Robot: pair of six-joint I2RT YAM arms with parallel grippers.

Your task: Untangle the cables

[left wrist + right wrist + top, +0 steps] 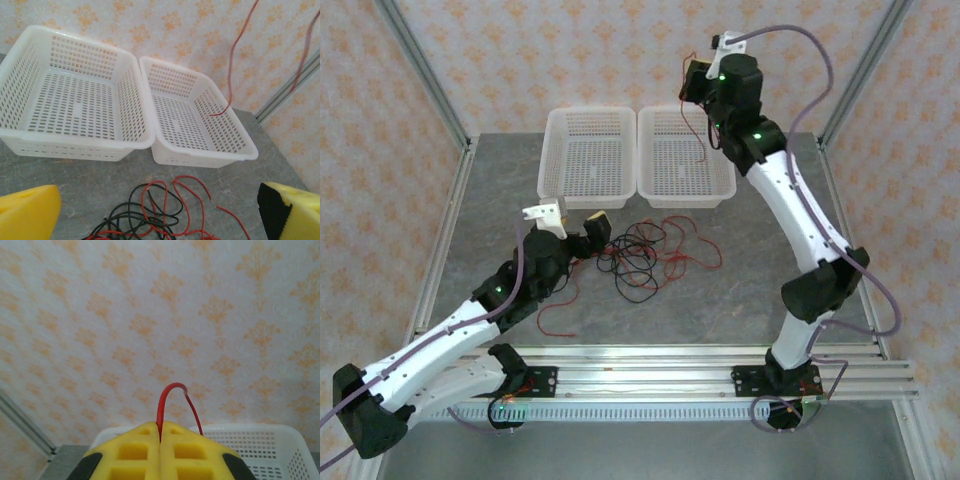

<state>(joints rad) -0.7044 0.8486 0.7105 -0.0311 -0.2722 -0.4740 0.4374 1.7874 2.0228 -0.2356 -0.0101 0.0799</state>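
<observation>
Red cable [161, 407] in right pincer [160, 434] (aloft)

cables [638, 255]: red and black, tangled on table [750, 290] | 1 red cable [160, 415]: dangling above right basket [200, 157]

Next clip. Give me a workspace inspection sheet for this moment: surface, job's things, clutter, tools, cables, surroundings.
Surface: grey table, stone-look top.
Job's things: red and black tangle lies mid-table. One red cable hangs in the air, its end dangling over the right basket.
Clutter: nothing seen. The left basket is empty and sits beside the right one at the far side.
Tools: left tool is open, held well above the table near the tangle. Right tool is shut on the red cable, raised above the baskets.
Cables: purple arm cables loop away from the tangle.
Surroundings: patterned walls, metal frame posts.
</observation>
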